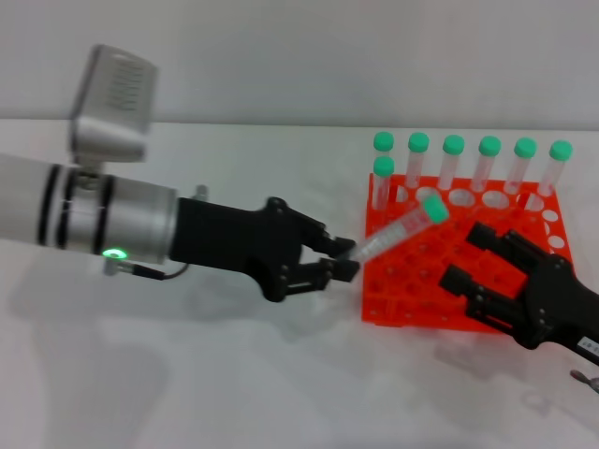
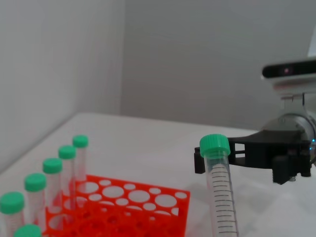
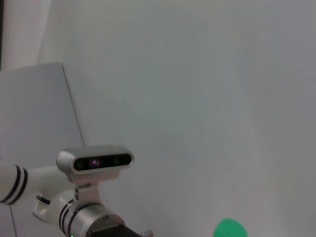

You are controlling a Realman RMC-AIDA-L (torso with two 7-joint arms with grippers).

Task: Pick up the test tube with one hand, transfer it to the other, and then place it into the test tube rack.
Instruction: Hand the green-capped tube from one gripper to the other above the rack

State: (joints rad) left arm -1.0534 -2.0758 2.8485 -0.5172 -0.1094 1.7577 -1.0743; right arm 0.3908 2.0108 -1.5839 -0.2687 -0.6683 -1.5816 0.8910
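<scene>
In the head view my left gripper point(image 1: 343, 263), on its silver wrist, is shut on the tapered end of the test tube point(image 1: 391, 235). The tube slants up to the right, and its green cap hangs over the back left part of the orange-red test tube rack point(image 1: 409, 301). My right gripper point(image 1: 472, 255), black with a white label, is open over the rack's right front, just right of the cap and apart from it. The left wrist view has the tube point(image 2: 220, 192) upright up close, with the right gripper's fingers point(image 2: 199, 163) behind it. The cap point(image 3: 229, 230) peeks into the right wrist view.
Several other green-capped tubes point(image 1: 453, 161) stand upright along the rack's far row, and one point(image 1: 383, 180) stands a row nearer at the left. They also show in the left wrist view point(image 2: 52, 174). The white table point(image 1: 234, 374) spreads in front of and left of the rack.
</scene>
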